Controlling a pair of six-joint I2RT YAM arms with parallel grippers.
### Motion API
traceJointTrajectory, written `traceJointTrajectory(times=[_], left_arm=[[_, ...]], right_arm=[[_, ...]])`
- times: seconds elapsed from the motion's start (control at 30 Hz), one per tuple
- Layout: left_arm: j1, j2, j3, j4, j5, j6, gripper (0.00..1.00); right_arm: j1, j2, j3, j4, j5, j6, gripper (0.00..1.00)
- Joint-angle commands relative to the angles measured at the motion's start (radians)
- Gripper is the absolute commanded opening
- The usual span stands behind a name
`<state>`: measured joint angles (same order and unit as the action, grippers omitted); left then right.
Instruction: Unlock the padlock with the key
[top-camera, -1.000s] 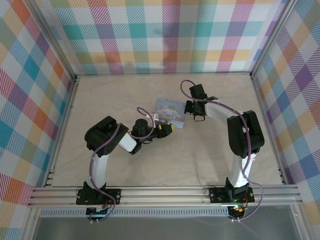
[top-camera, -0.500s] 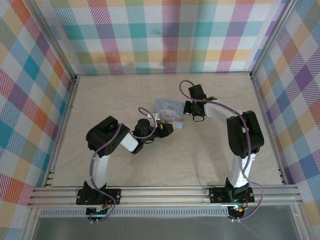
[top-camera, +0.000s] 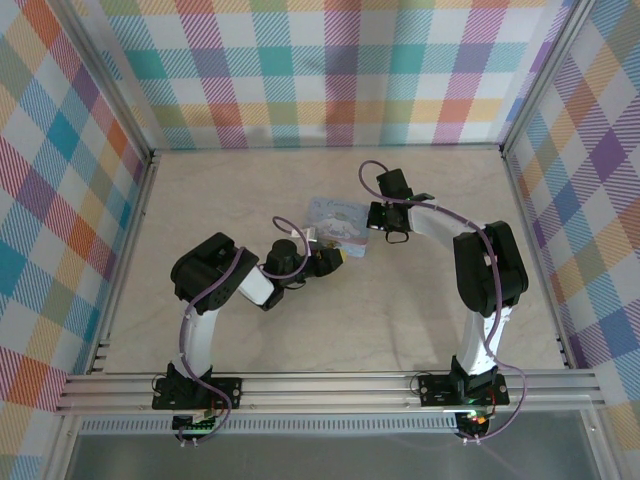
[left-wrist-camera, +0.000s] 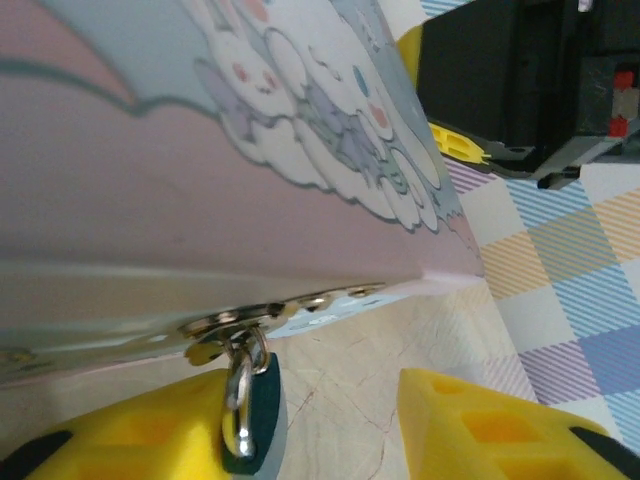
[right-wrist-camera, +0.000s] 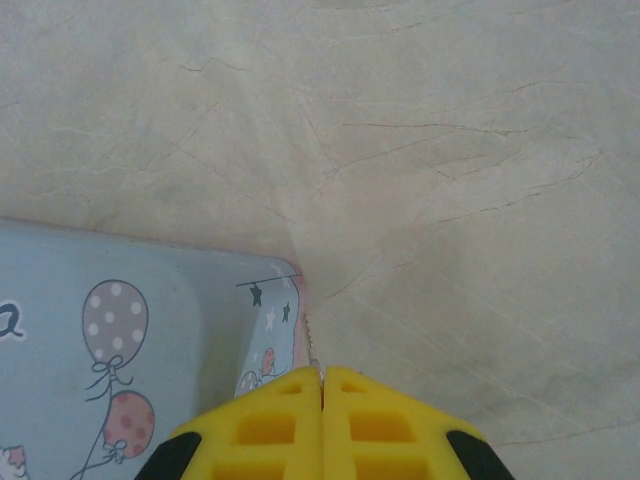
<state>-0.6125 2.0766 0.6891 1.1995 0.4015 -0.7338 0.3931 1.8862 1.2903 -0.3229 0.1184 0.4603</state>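
the small dark teal padlock (left-wrist-camera: 262, 418) hangs by its silver shackle (left-wrist-camera: 238, 392) from the metal hasp (left-wrist-camera: 250, 320) at the edge of the pale blue cartoon tin (left-wrist-camera: 200, 150). the thin grey serrated metal key (right-wrist-camera: 313, 345) pokes out edge-on from the tightly pinched right gripper (right-wrist-camera: 322, 378), just beside the tin's corner.

**Left gripper narrows and eases back from the tin**

Seen from above, the left gripper (top-camera: 336, 259) has slipped slightly back from the near edge of the tin (top-camera: 338, 214) and a touch towards the tin's left end. Less of its yellow tips now shows beside the tin's near right corner than a second ago. Over that second its jaws have drawn closer together, though a gap remains. In the left wrist view the padlock (left-wrist-camera: 250, 405), hanging below the tin's edge, lies against one finger (left-wrist-camera: 130, 435), and the other finger stands apart from it.
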Motion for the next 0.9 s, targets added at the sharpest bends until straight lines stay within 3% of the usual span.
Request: traceJointTrajectory(times=[0.0,0.33,0.6,0.73,0.87], left_arm=[[0.019,0.009,-0.021,-0.133,0.014,-0.004,0.29],[0.046,-0.001,0.021,-0.242,0.072,0.019,0.16],[0.053,-0.124,0.077,-0.538,0.127,0.019,0.13],[0.053,-0.201,0.144,-0.744,0.153,0.026,0.13],[0.053,-0.255,0.199,-0.847,0.152,0.019,0.13]], right_arm=[[0.01,0.001,0.012,-0.005,-0.015,0.009,0.0],[0.009,-0.017,-0.006,0.008,-0.014,0.005,0.0],[-0.037,-0.125,-0.044,0.022,-0.033,-0.02,0.0],[-0.053,-0.21,-0.093,0.04,-0.09,-0.032,0.0],[-0.059,-0.352,-0.22,0.123,-0.174,-0.029,0.0]])
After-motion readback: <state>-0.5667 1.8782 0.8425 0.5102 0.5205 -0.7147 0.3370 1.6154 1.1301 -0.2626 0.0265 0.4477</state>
